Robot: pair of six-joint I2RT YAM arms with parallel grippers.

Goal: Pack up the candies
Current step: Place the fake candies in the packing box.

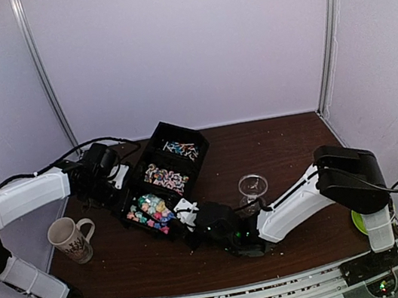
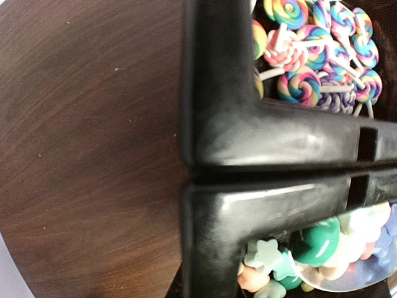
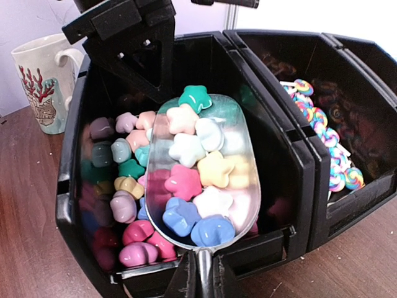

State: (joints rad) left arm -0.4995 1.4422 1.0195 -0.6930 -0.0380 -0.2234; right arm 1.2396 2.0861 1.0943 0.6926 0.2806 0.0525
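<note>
You had your right hand [image 3: 200, 276] clamped tight on the handle of the clear scoop [image 3: 239, 133], heaped with star candies [image 3: 214, 169] inside the nearest bin [image 3: 67, 192]. Your left hand [image 3: 136, 62], closed, sat at the bin's left rim.

mug [image 1: 69, 239] (coral print) left; clear glass [image 1: 252, 186] centre-right
</note>
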